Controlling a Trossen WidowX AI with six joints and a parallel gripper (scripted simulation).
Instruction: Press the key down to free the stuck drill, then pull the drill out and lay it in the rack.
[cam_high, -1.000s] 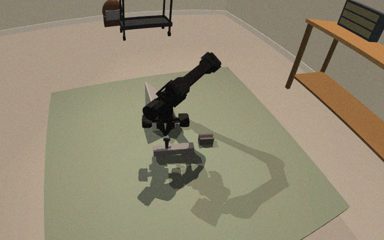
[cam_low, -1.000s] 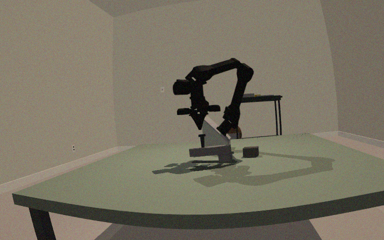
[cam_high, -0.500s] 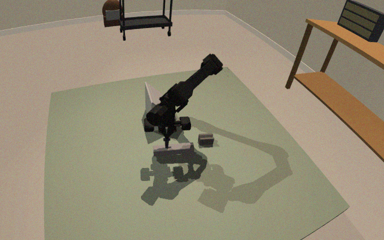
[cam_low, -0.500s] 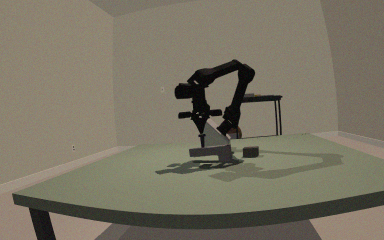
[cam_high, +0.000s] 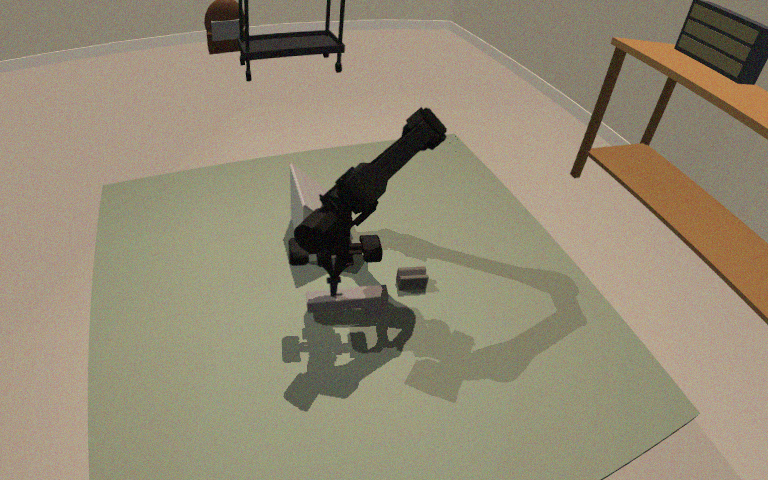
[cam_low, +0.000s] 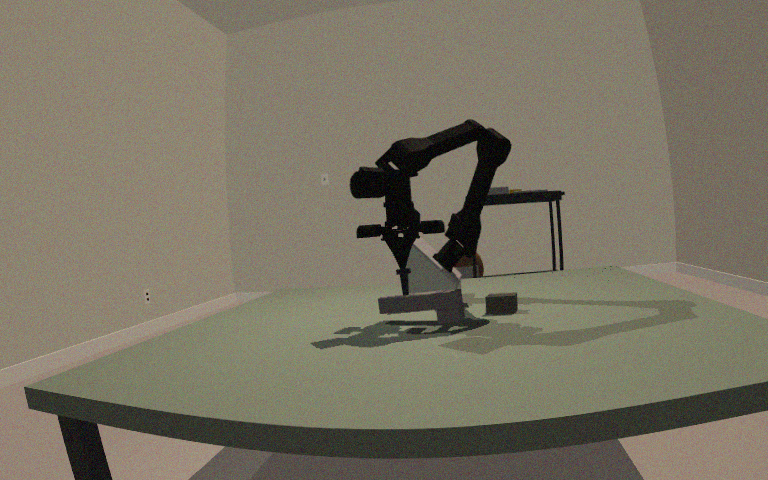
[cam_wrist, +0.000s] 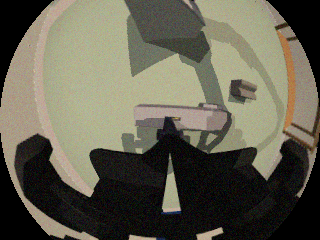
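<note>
A dark T-shaped key (cam_high: 334, 287) (cam_low: 403, 283) (cam_wrist: 170, 123) stands upright with its lower end in the top of a long grey-pink block (cam_high: 365, 296) (cam_low: 417, 303) (cam_wrist: 150, 111). My gripper (cam_high: 335, 273) (cam_low: 402, 267) (cam_wrist: 169, 137) is shut and points straight down, its fingertips at the key's crossbar; whether they press on it cannot be told. Nothing shows between the fingers. A small yellowish patch shows beside the key in the wrist view. No drill can be made out clearly. A small grooved block (cam_high: 412, 279) (cam_low: 501, 303) (cam_wrist: 243, 89), apparently the rack, lies to the right.
The arm's grey wedge-shaped base (cam_high: 301, 198) (cam_low: 431, 270) (cam_wrist: 172, 22) stands behind the long block. All stand on the green table top (cam_high: 186, 283) (cam_low: 283, 379) (cam_wrist: 85, 75). A wooden bench (cam_high: 679, 192) and a black cart (cam_high: 291, 44) stand beyond the table.
</note>
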